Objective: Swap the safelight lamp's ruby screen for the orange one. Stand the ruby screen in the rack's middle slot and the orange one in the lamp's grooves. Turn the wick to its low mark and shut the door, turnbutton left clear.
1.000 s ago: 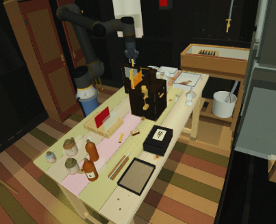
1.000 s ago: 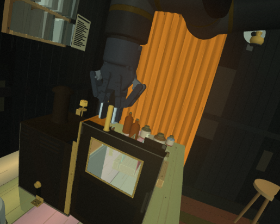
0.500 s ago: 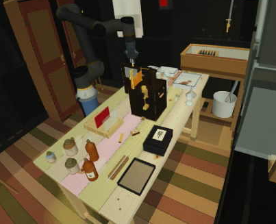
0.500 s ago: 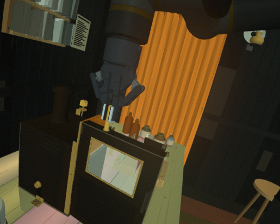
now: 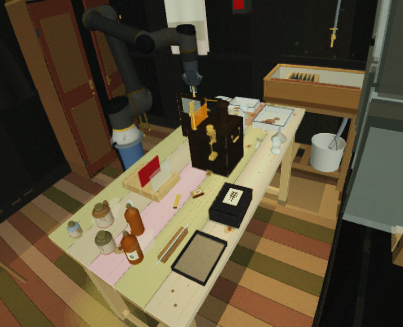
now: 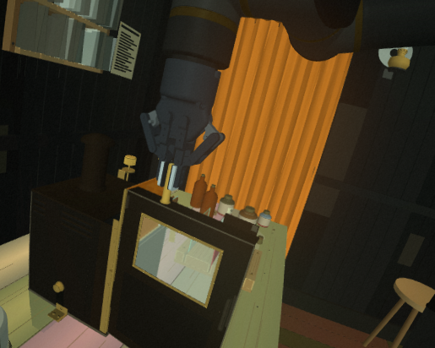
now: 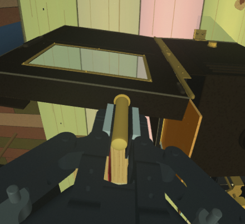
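A brass peg handle (image 7: 121,118) (image 6: 167,186) stands up from the top edge of the lamp's open door (image 6: 175,253) (image 7: 89,71), a black panel with a brass-framed glass window. The black safelight lamp (image 5: 216,136) stands mid-table with its chimney at the top, and the orange screen (image 5: 201,112) (image 7: 181,129) sits in its front opening beside the door's hinge. The ruby screen (image 5: 149,171) stands in the wooden rack (image 5: 152,181) left of the lamp. My gripper (image 6: 169,177) (image 7: 121,124) (image 5: 193,93) comes down from above and is closed on the door's peg handle.
The lamp's body (image 6: 69,236) and chimney (image 6: 95,158) stand close beside the door. Brown bottles (image 5: 133,234) and jars (image 5: 102,215) crowd the table's near end. A black box (image 5: 231,204), a framed tray (image 5: 199,256) and trays (image 5: 273,117) lie along the right side.
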Controlling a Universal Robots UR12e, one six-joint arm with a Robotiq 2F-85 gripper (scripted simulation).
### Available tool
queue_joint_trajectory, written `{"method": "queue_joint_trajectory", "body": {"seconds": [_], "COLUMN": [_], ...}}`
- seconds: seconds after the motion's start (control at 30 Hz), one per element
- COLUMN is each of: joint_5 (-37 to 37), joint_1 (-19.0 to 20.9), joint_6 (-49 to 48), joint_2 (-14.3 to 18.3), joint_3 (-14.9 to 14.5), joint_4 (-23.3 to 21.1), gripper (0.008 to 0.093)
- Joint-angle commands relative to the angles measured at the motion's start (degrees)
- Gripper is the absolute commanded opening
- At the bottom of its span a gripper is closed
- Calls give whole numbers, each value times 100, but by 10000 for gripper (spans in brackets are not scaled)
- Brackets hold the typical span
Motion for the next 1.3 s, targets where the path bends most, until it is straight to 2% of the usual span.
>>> {"method": "queue_joint_trajectory", "body": {"seconds": [0.0,0.33,0.6,0.9,1.27], "joint_5": [0,0,0,0,0], "joint_1": [0,-23,-104,-259,-449], "joint_6": [0,-205,-943,-2490,-5035], "joint_2": [-1,-3,-3,32,188], "joint_3": [-5,-3,-3,-28,-143], "joint_4": [-2,-2,-1,-11,-54], "gripper": [80,80,80,80,80]}}
